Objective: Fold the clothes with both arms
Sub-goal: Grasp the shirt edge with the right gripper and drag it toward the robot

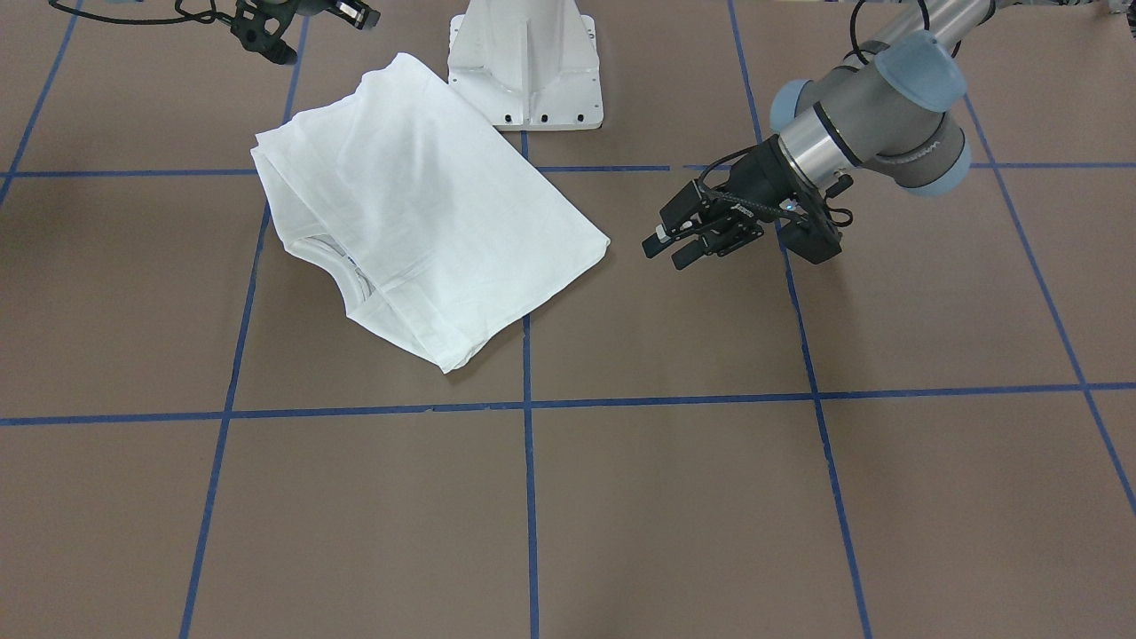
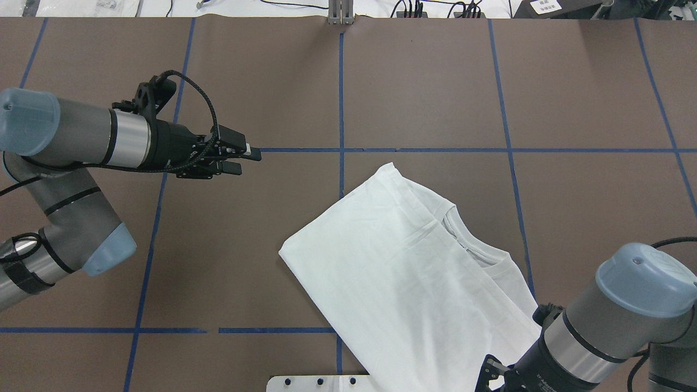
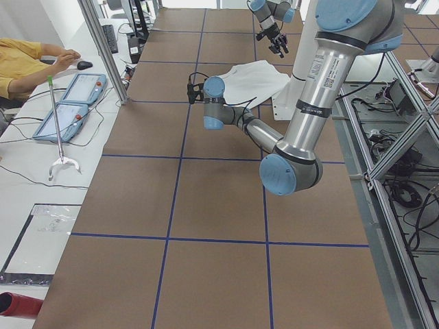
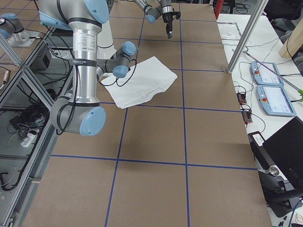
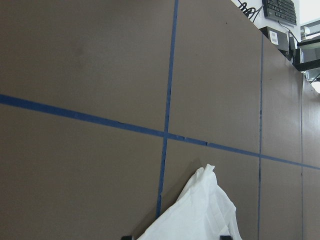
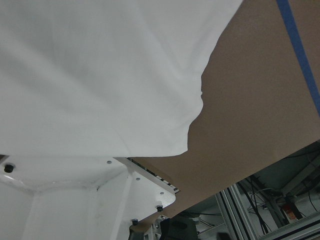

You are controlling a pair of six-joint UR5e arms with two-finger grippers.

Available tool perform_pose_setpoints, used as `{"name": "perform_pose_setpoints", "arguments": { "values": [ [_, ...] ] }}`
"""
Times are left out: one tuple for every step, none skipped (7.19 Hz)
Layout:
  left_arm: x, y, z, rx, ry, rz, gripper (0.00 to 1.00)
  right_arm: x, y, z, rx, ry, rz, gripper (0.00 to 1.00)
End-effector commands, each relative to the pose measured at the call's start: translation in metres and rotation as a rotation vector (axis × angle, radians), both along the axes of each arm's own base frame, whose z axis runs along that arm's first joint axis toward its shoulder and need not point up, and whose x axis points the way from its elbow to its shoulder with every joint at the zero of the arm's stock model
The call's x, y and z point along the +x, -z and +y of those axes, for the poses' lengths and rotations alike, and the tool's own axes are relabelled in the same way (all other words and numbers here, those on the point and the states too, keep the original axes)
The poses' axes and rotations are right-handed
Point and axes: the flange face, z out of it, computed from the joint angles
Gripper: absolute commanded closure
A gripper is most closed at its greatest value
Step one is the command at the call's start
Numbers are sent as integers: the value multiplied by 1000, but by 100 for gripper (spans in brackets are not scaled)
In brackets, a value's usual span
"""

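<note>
The clothes are one white T-shirt (image 1: 426, 213) lying folded in a slanted rectangle on the brown table (image 2: 408, 98), its ribbed collar (image 2: 468, 245) showing at one edge. My left gripper (image 2: 248, 161) hovers open and empty over bare table, well off the shirt's corner (image 1: 603, 240). The left wrist view shows only the shirt's tip (image 5: 200, 215). My right gripper (image 1: 359, 13) is by the pedestal end of the shirt and mostly cut off. It is at least partly open, but I cannot tell whether it is moving. The right wrist view looks onto the shirt's edge (image 6: 100, 75), which is lying loose.
The white metal pedestal (image 1: 528, 62) stands right behind the shirt. Blue tape lines (image 2: 341, 98) grid the table. In the exterior left view a person (image 3: 20, 62) sits at a side bench with two control tablets (image 3: 68, 103). Cables and frame rails run beside the table.
</note>
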Motion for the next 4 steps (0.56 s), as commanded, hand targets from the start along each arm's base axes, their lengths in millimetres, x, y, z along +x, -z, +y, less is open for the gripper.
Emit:
{"name": "perform_pose_setpoints", "arguments": {
  "values": [
    [35,-1,31,-72,-61,8,31,19,-8,-52,5,-133,10,0],
    [61,-2,52,-142,-79,3,29,34,-5,-105,54,-249,-20,0],
    [94,-9,75,-181,-60,-50,26,34,-1,-164,131,-328,-56,0],
    [121,-10,93,-199,-28,-89,24,45,4,-212,216,-388,-87,0]
  ]
}}
